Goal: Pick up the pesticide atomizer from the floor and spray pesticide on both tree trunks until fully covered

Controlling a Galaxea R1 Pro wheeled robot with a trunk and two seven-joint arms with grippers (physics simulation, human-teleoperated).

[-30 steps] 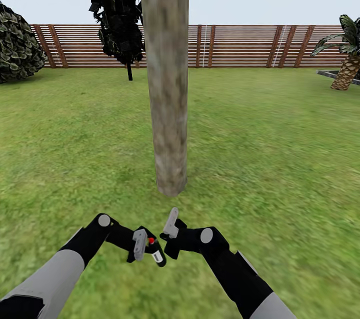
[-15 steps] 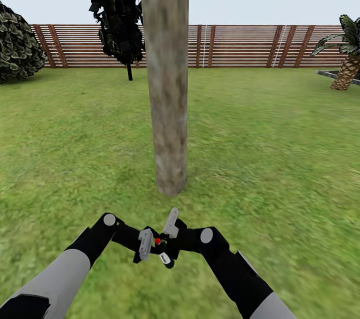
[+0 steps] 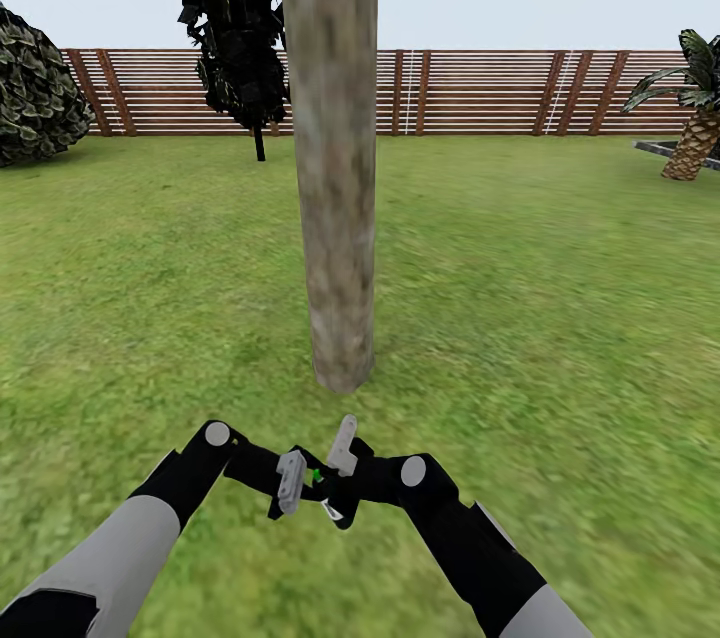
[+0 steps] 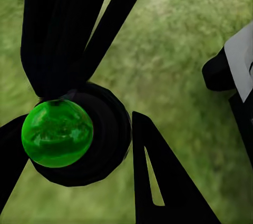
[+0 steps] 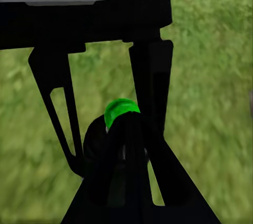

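Left gripper (image 3: 305, 483) low in front of the robot, fingers closed around the pesticide atomizer (image 3: 322, 493). Left wrist view: the bottle's dark rounded head with its glossy green button (image 4: 57, 133) sits between the black fingers (image 4: 163, 182), grass beneath.

Right gripper (image 3: 338, 463) just beside it, tips at the bottle's head. Right wrist view: dark fingers (image 5: 153, 97) flank the green button (image 5: 122, 112); whether they are pressing it or only alongside, cannot tell, and whether that gripper is closed, cannot tell.

Atomizer held between the two grippers, off the lawn (image 3: 560, 318), well short of the tree trunk (image 3: 335, 168), which stands directly ahead: thick, grey-brown, mottled. No white specks of pesticide visible on the bark or in the air.

Handling, as judged: a small bottle, likely light and rigid, smooth plastic, so it could twist in a two-finger pinch. Best held round the body below the head, leaving the green button free for the other gripper.

Labels: a pale patch on the bottle body in the head view, too small to read. No other writing.

Beyond: dark-leaved thin-trunked tree (image 3: 235, 28), slatted wooden fence (image 3: 480, 93), a palm (image 3: 695, 133) at the right, a bush (image 3: 35, 88) at the left
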